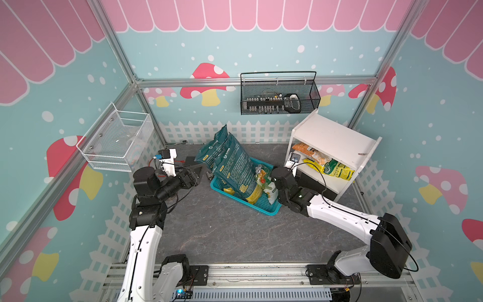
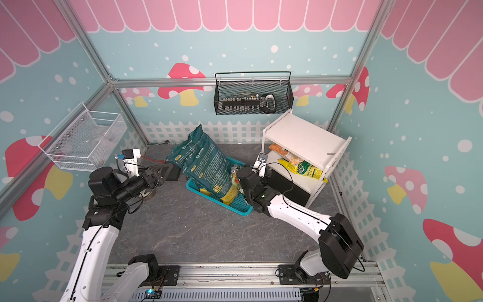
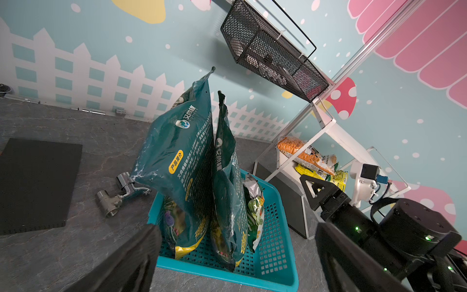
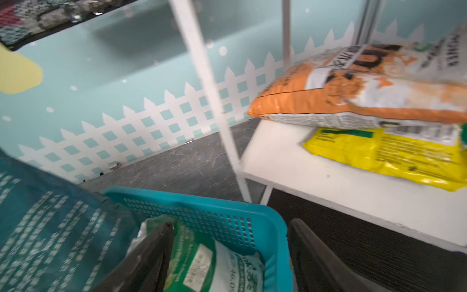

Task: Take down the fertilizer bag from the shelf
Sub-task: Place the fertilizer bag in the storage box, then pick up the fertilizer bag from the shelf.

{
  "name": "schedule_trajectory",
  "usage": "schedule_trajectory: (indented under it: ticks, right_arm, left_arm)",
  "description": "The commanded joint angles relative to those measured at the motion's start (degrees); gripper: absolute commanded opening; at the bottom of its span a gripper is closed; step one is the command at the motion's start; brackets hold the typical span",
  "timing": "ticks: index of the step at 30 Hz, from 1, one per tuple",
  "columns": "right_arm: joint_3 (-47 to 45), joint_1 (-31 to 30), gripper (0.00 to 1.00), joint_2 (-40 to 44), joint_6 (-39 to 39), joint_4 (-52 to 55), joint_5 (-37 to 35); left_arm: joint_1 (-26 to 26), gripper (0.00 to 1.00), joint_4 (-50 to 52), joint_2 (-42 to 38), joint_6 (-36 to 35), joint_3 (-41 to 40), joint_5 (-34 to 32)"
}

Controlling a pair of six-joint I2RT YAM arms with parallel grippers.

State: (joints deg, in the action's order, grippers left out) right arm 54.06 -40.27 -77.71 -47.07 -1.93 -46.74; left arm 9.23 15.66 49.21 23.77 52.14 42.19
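The white shelf (image 1: 337,138) stands at the back right. On its middle board an orange fertilizer bag (image 4: 353,96) lies on top of a yellow one (image 4: 391,156). My right gripper (image 4: 231,223) is open beside the shelf's front. Its jaws are in the air, above the rim of a teal basket (image 4: 202,199) with a green and white bag (image 4: 217,263) inside. Nothing is clamped. Two tall dark teal bags (image 1: 235,164) stand in the same basket. On the basket's other side my left gripper (image 3: 237,227) is open and holds nothing.
A black wire basket (image 1: 279,96) hangs on the back wall above the shelf. A white mesh basket (image 1: 117,141) hangs on the left wall. A metal tap fitting (image 3: 118,194) and a black mat (image 3: 35,187) lie on the floor left of the teal basket.
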Motion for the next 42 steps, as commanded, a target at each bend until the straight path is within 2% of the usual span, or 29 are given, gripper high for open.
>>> schedule_trajectory:
  ticks: [1,5,12,18,23,26,30,36,42]
  right_arm:
    - [-3.2,4.42,0.76,5.8,-6.1,-0.14,7.56]
    - [-7.3,6.38,0.76,11.88,-6.11,-2.88,8.48]
    - [-12.72,11.89,0.75,16.16,-13.84,-3.21,14.87]
    - [-13.76,15.73,0.76,19.62,-19.91,-3.34,20.87]
    - [-13.29,15.83,0.76,22.73,-28.53,-1.68,19.61]
    - [-13.57,16.01,0.71,22.11,-34.36,-0.01,17.41]
    - [-12.31,16.7,0.7,18.72,-39.49,1.58,16.37]
    - [-8.99,17.92,0.69,13.84,-40.28,1.15,16.03]
    - [-7.23,18.6,0.67,12.67,-38.28,-0.7,14.19]
  left_arm:
    - [-0.33,0.99,0.6,-0.74,-1.14,1.65,-0.02]
    - [-0.28,0.99,0.54,-0.78,-1.18,1.65,-0.05]
    - [-0.27,1.0,0.59,-0.72,-1.27,1.58,-0.19]
    - [-0.28,0.99,0.65,-0.77,-1.23,1.65,-0.27]
    - [-0.32,0.99,0.66,-0.61,-1.24,1.65,-0.2]
    - [-0.27,0.99,0.65,-0.77,-1.3,1.69,-0.19]
    - [-0.43,0.99,0.67,-0.96,-1.44,1.74,-0.19]
    - [-0.6,0.99,0.81,-0.87,-1.5,1.91,-0.23]
    - [-0.53,0.99,0.86,-0.79,-1.61,1.93,-0.36]
